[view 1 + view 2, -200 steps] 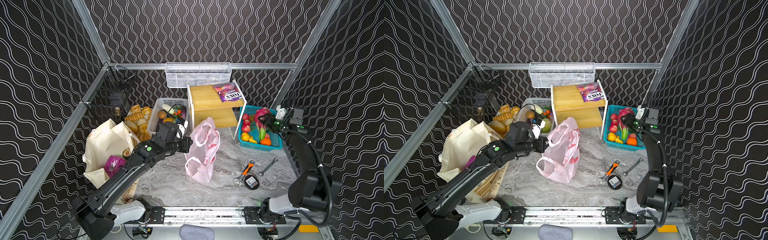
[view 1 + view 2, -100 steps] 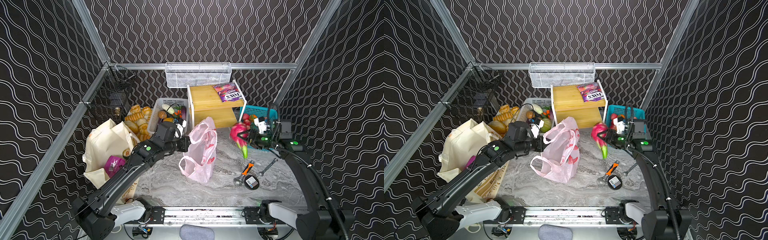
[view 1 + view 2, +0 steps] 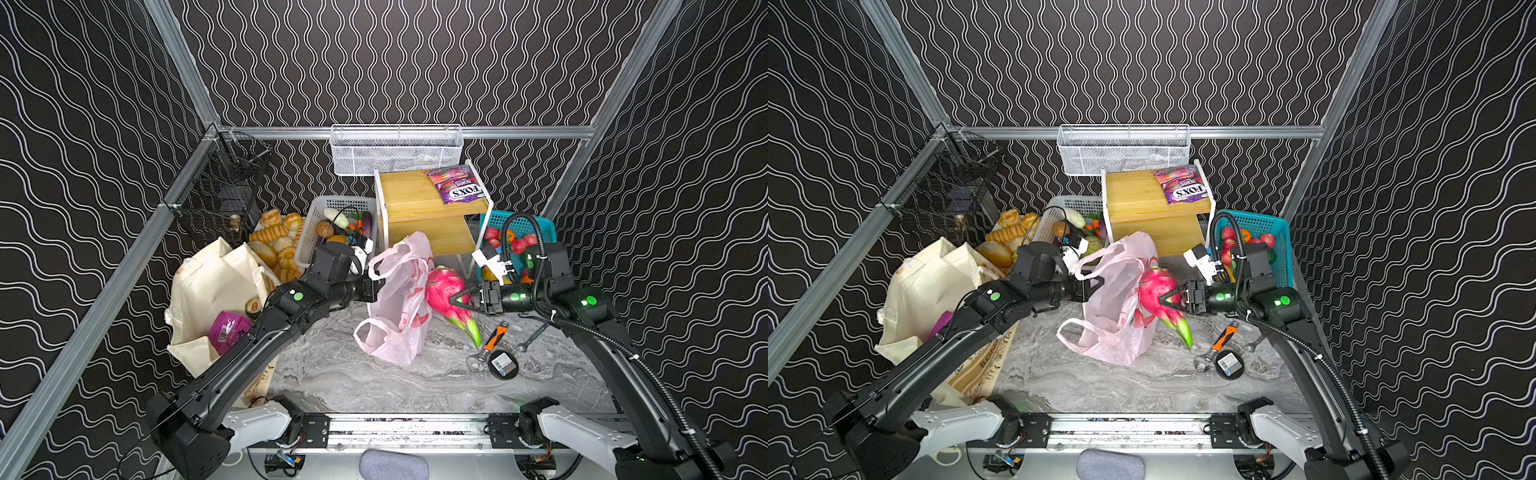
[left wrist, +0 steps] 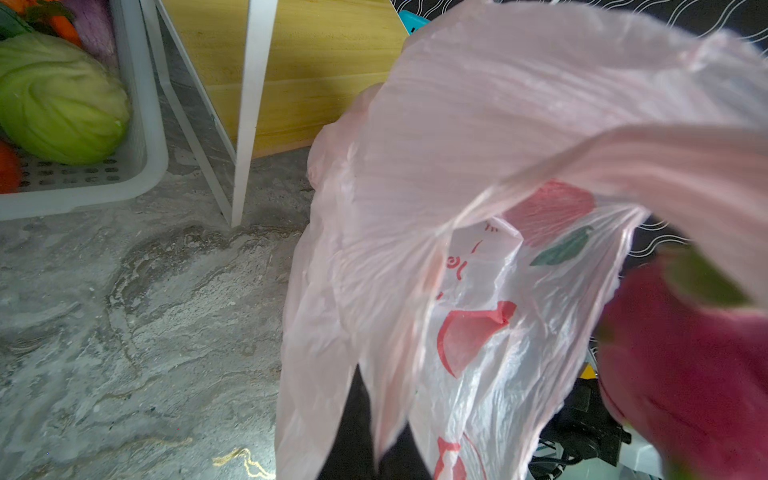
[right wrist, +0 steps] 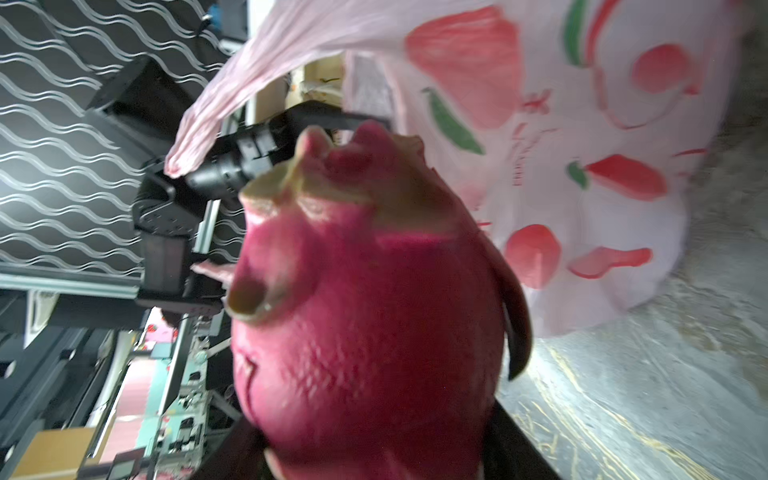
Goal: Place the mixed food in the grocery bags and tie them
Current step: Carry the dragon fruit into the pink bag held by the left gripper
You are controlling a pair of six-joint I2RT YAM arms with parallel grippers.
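Left end effector (image 3: pixel 375 287): clamped shut on a handle loop of the pink plastic bag (image 3: pixel 399 299), holding that edge up off the worktop (image 3: pixel 353 382).
Right end effector (image 3: pixel 459 301): jaws partly spread and closed around the dragon fruit (image 3: pixel 442 291), which it carries clear of the worktop.
Dragon fruit, position: just beside the printed side wall of the pink plastic bag, rounded end toward the bag and green tip pointing down. It is outside the bag's mouth. Whether it touches the bag cannot be told.
Pink plastic bag, position: centre of the worktop, in front of the wooden shelf (image 3: pixel 407 195), with its lower part slumped on the surface. The right wrist view shows its red and green prints (image 5: pixel 582 124).
Canvas tote (image 3: pixel 216 282): at the left, mouth open, with a magenta pouch (image 3: pixel 228 328) lying inside.
FOX'S candy bag (image 3: pixel 457 189): flat on the top board of the wooden shelf.
Teal basket (image 3: pixel 519 224): at the right behind the right arm, holding toy fruit.
White basket (image 3: pixel 316 232): left of the shelf, holding toy vegetables, with a green cabbage (image 4: pixel 58 99) among them.
Bread rolls (image 3: pixel 274 232): heaped between the white basket and the tote.
Orange-handled wrench (image 3: pixel 492 338): on the worktop below the fruit's tip.
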